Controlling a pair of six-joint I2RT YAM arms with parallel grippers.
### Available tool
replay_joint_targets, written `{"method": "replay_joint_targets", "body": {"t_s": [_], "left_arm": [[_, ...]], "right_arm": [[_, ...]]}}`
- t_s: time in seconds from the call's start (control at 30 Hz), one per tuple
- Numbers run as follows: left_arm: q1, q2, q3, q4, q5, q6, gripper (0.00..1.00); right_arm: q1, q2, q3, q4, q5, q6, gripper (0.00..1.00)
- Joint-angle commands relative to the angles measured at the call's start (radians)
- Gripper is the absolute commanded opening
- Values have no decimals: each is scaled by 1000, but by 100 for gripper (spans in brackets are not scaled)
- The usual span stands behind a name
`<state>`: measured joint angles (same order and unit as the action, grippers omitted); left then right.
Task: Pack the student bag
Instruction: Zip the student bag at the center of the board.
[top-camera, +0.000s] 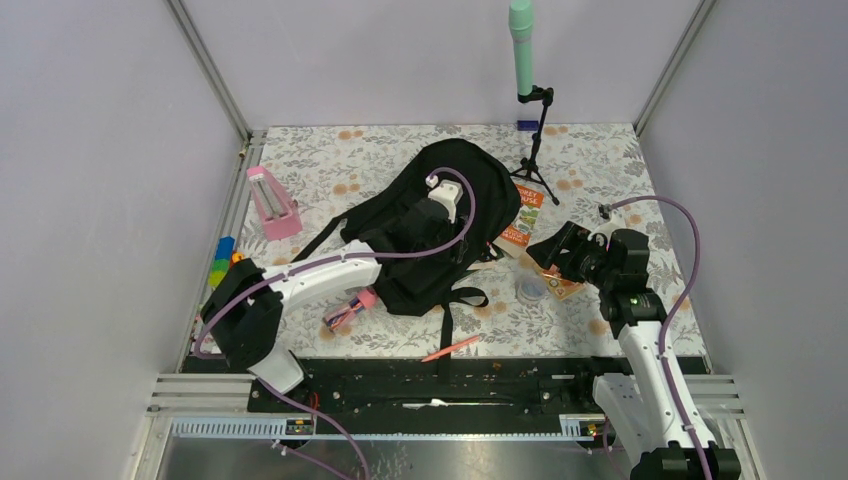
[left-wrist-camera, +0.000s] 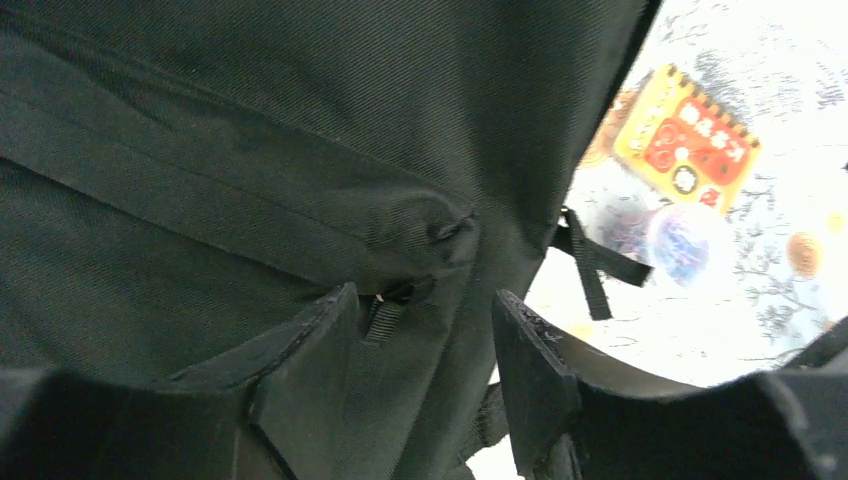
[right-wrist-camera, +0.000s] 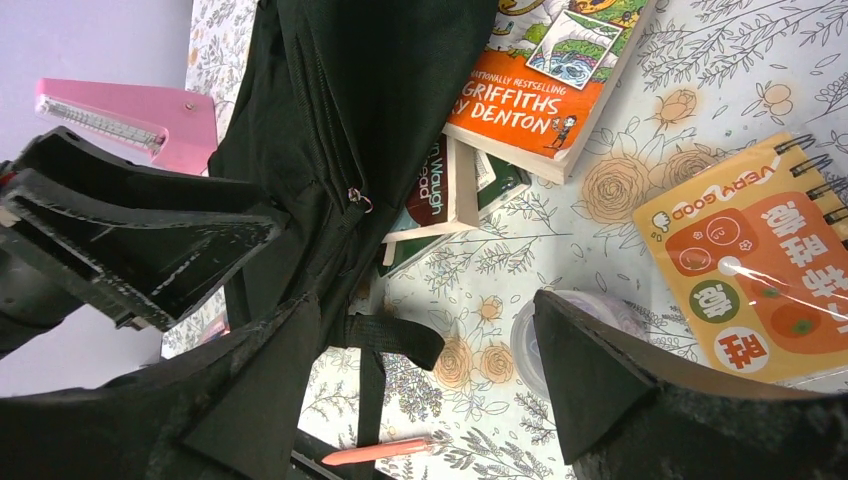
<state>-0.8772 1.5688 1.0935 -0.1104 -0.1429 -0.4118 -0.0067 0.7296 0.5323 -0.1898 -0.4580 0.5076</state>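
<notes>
**Q:** What do we find hard to make out?

**A:** The left wrist view shows the left tool with its jaws partly apart. They straddle a fold of the student bag beside a zip pull and clamp nothing. From above, its black fingers merge with the black fabric. The bench is washed out in that wrist view.

**Q:** How does the bag lie?

**A:** We locate it mid-bench. Its long axis runs from the far edge to the near edge, leaning slightly left. The rounded top points to the far edge, and the straps trail toward the near and left edges.

**Q:** And the right tool?

**A:** The right tool is spread wide and empty, toward the right edge, near a round clear tub. Only its wrist view shows a second book, lying partly under the bag and an orange paperback. A spiral notebook is cut off there.
</notes>
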Motion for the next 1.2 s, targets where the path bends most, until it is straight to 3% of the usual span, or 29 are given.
{"method": "replay_joint_targets", "body": {"t_s": [0.0,0.23,0.27,0.33,0.37,0.47,0.73,0.97,1.17], "left_arm": [[-9,28,61,-4,-77,-28,52],[-10,67,66,-15,-120,-24,45],[-9,71,64,-7,-122,-15,41],[-11,71,57,4,-125,-1,22],[-10,67,52,6,-126,-1,16],[-10,20,26,7,-124,6,10],[-10,-132,-63,-67,-126,27,9],[-11,-151,-108,-41,-79,33,5],[-8,-132,-102,-55,-123,5,5]], "right_arm": [[2,11,-5,50,-29,19,84],[1,19,-7,55,-28,19,84],[2,18,-8,56,-28,20,84],[2,17,-9,56,-28,20,84],[2,18,-9,55,-28,20,84],[2,16,-10,52,-28,18,84],[1,30,-15,52,-19,7,84],[2,34,-14,51,-18,5,84],[2,25,-12,41,-10,-1,84]]}}
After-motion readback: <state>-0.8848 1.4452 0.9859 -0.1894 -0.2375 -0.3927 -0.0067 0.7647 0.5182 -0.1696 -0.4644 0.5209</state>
